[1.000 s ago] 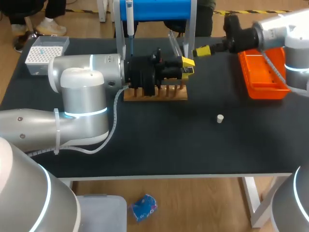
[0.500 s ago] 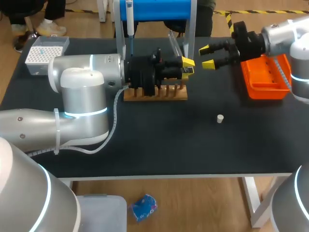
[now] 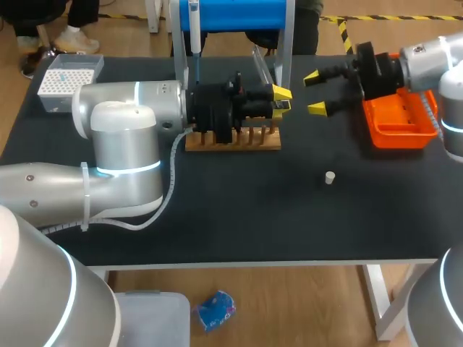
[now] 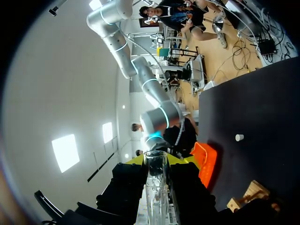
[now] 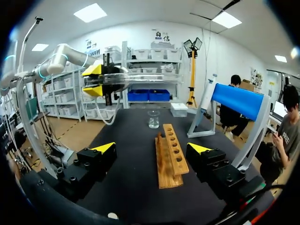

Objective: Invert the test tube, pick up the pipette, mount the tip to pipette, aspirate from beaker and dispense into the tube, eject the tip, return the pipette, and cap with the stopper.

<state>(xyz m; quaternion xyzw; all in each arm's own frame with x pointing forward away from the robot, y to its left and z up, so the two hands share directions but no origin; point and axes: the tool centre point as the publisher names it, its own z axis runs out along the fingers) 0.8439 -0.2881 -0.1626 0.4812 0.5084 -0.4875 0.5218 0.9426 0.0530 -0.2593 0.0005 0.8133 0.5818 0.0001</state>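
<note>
Lying roughly level, the test tube (image 5: 140, 79) is clamped in the left pincer (image 3: 281, 101), crosswise to the jaws, with neither end pointing toward the other arm. It hangs in the air well above the wooden rack (image 3: 239, 141), touching nothing but the two jaws that close on it from either side.

What is new is at the other end. A second ago the right pincer (image 3: 315, 92) was already open near the tube's free end. Half a second ago its jaws were still open. Now they stand wide apart, and the arm has drawn back toward the orange tray (image 3: 398, 134), leaving a clear gap between itself and the tube. The left arm, by contrast, has not moved across the three moments.

I read this as the right arm handing off, so the tube rests with the left arm alone and the inverting step is probably closing. The empty right pincer looks free for the pipette (image 3: 193, 29), which is untouched on its stand. The beaker (image 5: 153, 119) stands beyond the rack, and the small white stopper (image 3: 329, 177) lies loose on the bench (image 3: 239, 210), well apart from both arms.
</note>
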